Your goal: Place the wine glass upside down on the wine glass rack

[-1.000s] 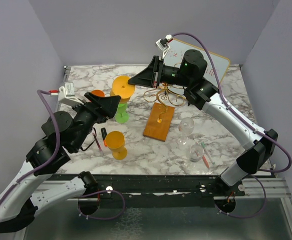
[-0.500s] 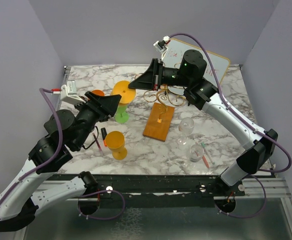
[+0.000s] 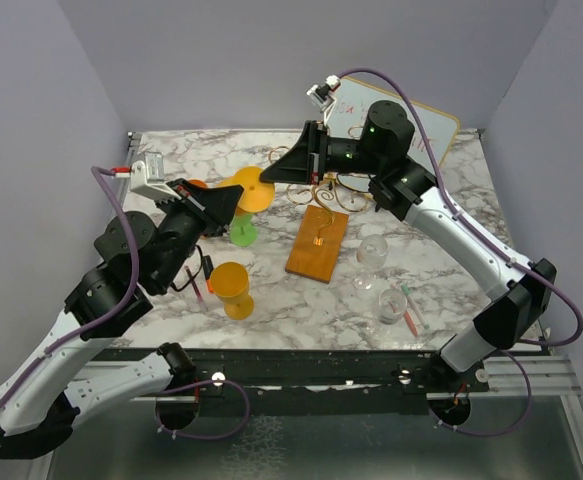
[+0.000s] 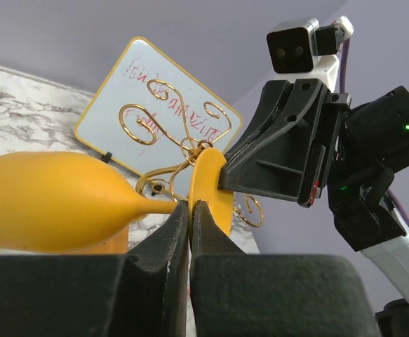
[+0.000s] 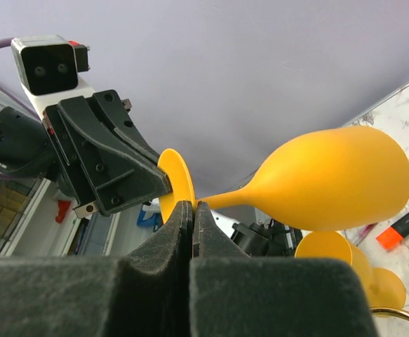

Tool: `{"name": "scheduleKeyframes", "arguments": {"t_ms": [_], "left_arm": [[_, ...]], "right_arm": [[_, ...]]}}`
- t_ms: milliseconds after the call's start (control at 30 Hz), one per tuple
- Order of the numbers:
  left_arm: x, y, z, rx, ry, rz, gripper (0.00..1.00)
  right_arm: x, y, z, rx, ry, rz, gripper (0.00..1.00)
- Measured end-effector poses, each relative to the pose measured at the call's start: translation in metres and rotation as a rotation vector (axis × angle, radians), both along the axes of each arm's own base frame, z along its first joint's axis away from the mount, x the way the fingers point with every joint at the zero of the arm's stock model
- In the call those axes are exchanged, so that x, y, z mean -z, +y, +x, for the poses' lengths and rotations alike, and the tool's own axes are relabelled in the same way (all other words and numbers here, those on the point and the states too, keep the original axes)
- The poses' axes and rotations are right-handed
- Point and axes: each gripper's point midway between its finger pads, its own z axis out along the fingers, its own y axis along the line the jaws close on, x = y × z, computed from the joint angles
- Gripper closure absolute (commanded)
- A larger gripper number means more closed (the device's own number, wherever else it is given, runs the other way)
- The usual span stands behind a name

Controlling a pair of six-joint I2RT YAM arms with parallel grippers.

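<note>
The wine glass [image 3: 256, 190] is yellow and hangs in the air, lying roughly sideways, left of the wine glass rack [image 3: 327, 192]. In the left wrist view its bowl [image 4: 50, 200] points left and its round foot [image 4: 210, 184] stands on edge. My left gripper [image 4: 190, 210] is shut on the foot's rim. My right gripper [image 5: 192, 209] is shut on the same foot [image 5: 177, 181] from the opposite side, with the bowl [image 5: 337, 186] off to the right in its wrist view. The rack's gold scrolls [image 4: 163, 119] rise from an orange-brown wooden base [image 3: 318, 245].
A green glass [image 3: 241, 232] and a second yellow glass [image 3: 233, 288] stand below the left gripper [image 3: 233, 200]. Two clear glasses [image 3: 372, 255] stand right of the base, with a marker [image 3: 411, 320] nearby. A whiteboard [image 3: 429, 125] leans at the back right.
My left gripper has closed from open onto the glass's foot. The left arm rose slightly, and the glass shifted a little to the right with the right gripper still holding it.
</note>
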Motion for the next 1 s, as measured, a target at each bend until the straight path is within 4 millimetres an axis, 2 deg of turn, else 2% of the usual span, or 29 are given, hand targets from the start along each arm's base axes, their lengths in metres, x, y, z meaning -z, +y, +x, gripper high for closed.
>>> {"name": "scheduleKeyframes", "arguments": {"t_ms": [33, 167, 200, 267, 467, 633, 867, 1000], "left_arm": [[-0.002, 0.0, 0.0, 0.002, -0.004, 0.003, 1.0], [-0.009, -0.002, 0.001, 0.009, -0.028, 0.027, 1.0], [-0.011, -0.003, 0.002, 0.009, -0.035, 0.036, 1.0], [-0.014, -0.006, 0.007, 0.002, -0.046, 0.067, 1.0], [-0.027, -0.003, 0.024, -0.07, -0.098, 0.152, 1.0], [-0.05, 0.012, 0.031, -0.159, -0.169, 0.182, 1.0], [-0.066, 0.012, 0.051, -0.253, -0.209, 0.231, 1.0], [-0.059, 0.009, 0.074, -0.287, -0.194, 0.276, 1.0]], "right_arm": [[0.0, 0.0, 0.0, 0.0, 0.0, 0.0, 0.92], [-0.001, 0.0, 0.0, 0.002, -0.008, 0.002, 0.53], [0.0, 0.0, 0.0, 0.002, -0.007, -0.001, 0.45], [0.003, 0.001, 0.001, 0.012, -0.005, -0.015, 0.37], [0.009, -0.003, 0.013, 0.091, -0.01, -0.036, 0.31], [0.011, -0.021, 0.024, 0.207, -0.025, -0.044, 0.29], [-0.016, -0.058, 0.028, 0.418, -0.159, -0.021, 0.31], [-0.029, -0.084, 0.021, 0.525, -0.239, -0.001, 0.32]]}}
